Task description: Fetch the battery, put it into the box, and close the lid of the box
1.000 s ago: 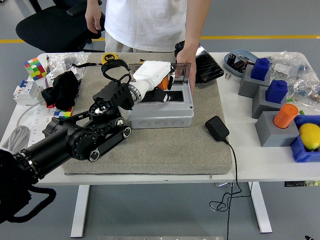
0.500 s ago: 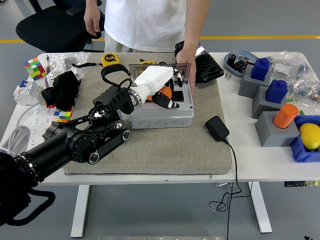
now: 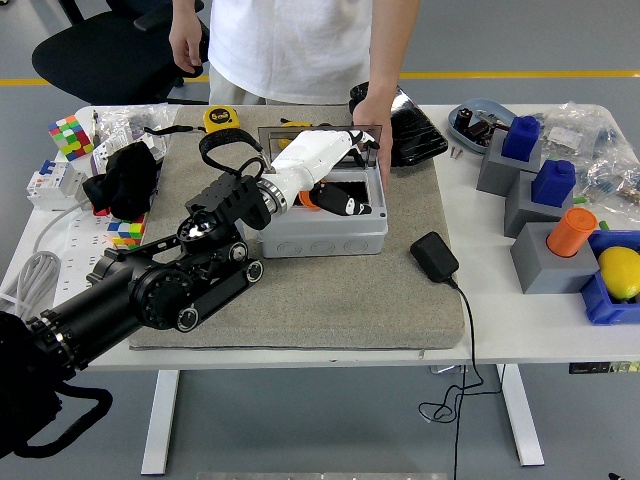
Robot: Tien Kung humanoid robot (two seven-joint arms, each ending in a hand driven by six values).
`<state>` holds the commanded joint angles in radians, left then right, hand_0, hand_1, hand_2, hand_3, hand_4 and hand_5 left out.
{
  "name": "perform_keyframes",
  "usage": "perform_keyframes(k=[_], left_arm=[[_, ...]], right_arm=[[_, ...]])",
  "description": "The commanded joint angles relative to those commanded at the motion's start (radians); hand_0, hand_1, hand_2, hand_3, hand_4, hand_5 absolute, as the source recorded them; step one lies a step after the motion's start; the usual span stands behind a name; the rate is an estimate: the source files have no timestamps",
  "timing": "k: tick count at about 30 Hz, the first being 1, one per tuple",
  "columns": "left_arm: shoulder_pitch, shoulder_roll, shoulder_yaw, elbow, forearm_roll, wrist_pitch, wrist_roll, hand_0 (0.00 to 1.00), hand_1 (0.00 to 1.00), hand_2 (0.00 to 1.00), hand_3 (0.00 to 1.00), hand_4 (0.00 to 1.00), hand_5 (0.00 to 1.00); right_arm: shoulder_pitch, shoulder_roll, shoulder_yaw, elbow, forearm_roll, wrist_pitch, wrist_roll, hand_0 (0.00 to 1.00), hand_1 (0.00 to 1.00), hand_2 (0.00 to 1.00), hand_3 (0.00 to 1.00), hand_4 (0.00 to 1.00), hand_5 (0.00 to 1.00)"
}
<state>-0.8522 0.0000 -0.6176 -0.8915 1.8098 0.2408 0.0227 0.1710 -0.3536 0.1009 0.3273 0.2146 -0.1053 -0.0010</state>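
Reaching in from the near left of the grey box [image 3: 322,232], the robot's left arm lies across the grey mat [image 3: 330,300] and ends in the white left hand [image 3: 325,165], which hangs over the box's open top. An orange battery [image 3: 310,199] shows beneath the hand, inside the box or just at its left inner wall; the fingers have opened and let go of it. Judged by its look, the battery is small, stiff and fairly light with a smooth, slippery shell, best taken across its short sides. Right of the box and near it a black adapter [image 3: 433,256] and its cord rest on the mat, leaving open room along the box's near wall. At the far edge of the box the clear lid [image 3: 366,140] stands upright, steadied by a person's hand [image 3: 367,115]; being thin and stiff, it should swing down by a push on its top edge. Beyond the box, a yellow tape measure [image 3: 219,117] lies on the bench [image 3: 470,190]. The right arm is out of view.
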Motion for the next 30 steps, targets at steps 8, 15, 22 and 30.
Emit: perform_keyframes(k=[8,15,22,30], left_arm=[[0.059,0.0,-0.056,-0.091,-0.009,-0.004,0.001,0.403,0.531,0.493,0.623,0.998,0.249],[0.141,0.001,-0.105,-0.203,-0.008,-0.011,-0.001,0.457,0.573,0.525,0.571,0.998,0.287],[0.221,0.07,-0.174,-0.278,0.014,-0.017,0.012,0.489,0.607,0.56,0.579,0.998,0.293],[0.298,0.16,-0.238,-0.312,0.016,-0.023,0.023,0.543,0.666,0.673,0.626,0.998,0.297]], right_arm=[[0.0,0.002,0.012,0.0,-0.003,-0.001,0.001,0.568,0.625,0.653,0.553,0.95,0.488],[-0.004,0.001,0.017,-0.001,-0.003,0.0,0.001,0.567,0.626,0.653,0.554,0.951,0.486],[-0.003,0.002,0.026,-0.001,-0.009,0.0,0.002,0.568,0.626,0.653,0.554,0.951,0.485],[-0.006,-0.001,0.032,-0.002,-0.008,0.001,0.002,0.568,0.626,0.653,0.554,0.951,0.487]])
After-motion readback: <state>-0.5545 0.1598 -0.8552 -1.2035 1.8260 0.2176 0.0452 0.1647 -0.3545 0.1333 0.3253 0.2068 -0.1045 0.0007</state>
